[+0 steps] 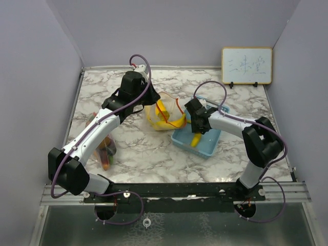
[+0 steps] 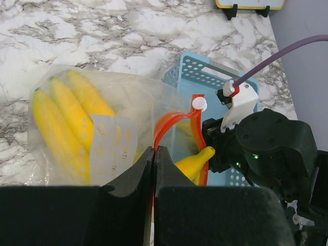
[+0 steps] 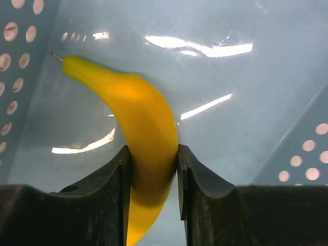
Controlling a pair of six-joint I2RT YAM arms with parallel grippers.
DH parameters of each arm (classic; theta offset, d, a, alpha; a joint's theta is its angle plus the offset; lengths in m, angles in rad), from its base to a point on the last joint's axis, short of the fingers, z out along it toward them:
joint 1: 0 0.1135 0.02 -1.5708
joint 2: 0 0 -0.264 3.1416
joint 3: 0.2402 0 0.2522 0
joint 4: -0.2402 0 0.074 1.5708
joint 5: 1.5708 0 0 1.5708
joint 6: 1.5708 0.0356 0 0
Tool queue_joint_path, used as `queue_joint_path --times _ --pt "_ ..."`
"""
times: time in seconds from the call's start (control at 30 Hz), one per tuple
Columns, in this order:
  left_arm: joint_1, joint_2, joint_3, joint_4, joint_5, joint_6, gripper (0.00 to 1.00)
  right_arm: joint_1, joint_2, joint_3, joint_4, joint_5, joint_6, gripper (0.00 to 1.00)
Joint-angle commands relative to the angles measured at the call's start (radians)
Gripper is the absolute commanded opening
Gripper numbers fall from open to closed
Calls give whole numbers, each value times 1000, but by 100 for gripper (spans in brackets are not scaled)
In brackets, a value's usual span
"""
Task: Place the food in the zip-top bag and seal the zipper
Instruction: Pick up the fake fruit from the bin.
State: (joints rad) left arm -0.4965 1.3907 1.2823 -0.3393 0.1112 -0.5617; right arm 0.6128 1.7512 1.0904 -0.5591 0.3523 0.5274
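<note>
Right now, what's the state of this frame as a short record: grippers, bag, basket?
left gripper: shut on bag rim, at the red zipper
right gripper: down in basket, fingers against both sides of a banana
bag: mouth open, bananas inside
zipper: not sealed
basket: light blue, right of bag

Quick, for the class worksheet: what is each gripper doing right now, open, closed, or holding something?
Left gripper: closed, pinching the zip-top bag at its rim.
Right gripper: closed on a banana in the blue basket.
</note>
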Motion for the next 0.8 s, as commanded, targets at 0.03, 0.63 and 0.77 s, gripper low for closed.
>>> queue_joint_path --times 0.03,0.63,0.77 --pt "4 -11 10 15 28 7 0 -7 -123 -27 10 70 -12 13" --pt "4 53 58 6 118 -8 0 68 -394 51 667 170 -288 2" --pt "4 67 89 -15 125 -13 0 134 -284 84 873 268 -407 2"
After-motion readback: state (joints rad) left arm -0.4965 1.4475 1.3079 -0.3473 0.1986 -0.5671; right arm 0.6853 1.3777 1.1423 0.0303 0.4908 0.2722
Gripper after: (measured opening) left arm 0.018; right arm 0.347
